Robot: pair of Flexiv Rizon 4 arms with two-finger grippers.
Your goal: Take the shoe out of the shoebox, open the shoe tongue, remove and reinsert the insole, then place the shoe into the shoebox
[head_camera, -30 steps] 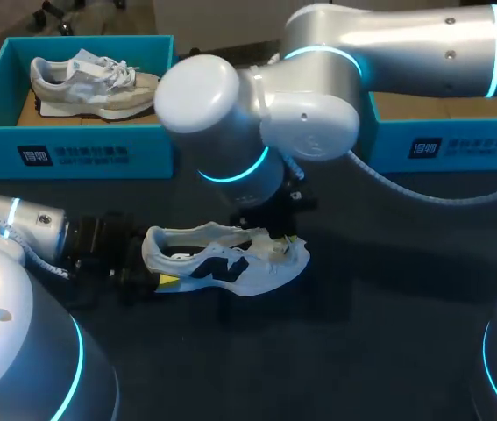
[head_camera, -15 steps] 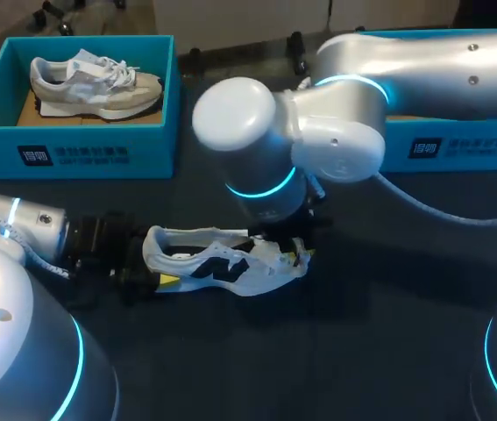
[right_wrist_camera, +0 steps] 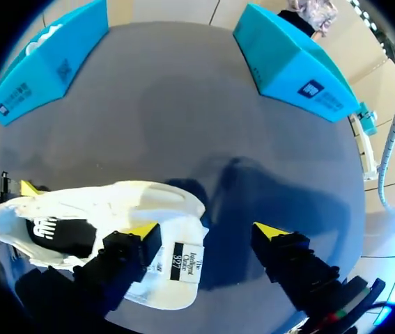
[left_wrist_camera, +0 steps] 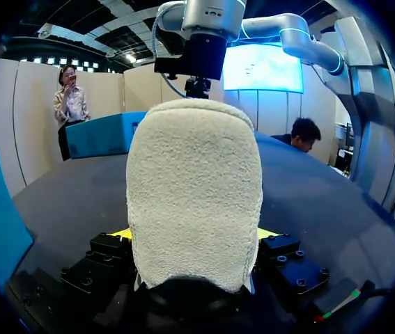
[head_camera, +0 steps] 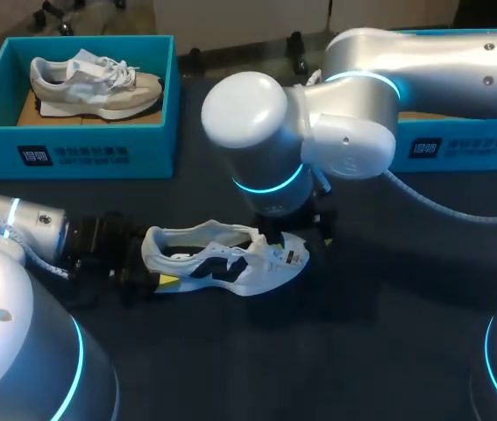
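2 shoes, 2 shoeboxes and 2 arms.

The white sneaker (black side logo) is standing upright, toe pointing to 3 o'clock, a teal shoebox sitting at its 11 o'clock.

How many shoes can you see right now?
2. A grey shoe lies in the left box; a white shoe lies on the table, heel in the left gripper. The right arm hides most of the right box.
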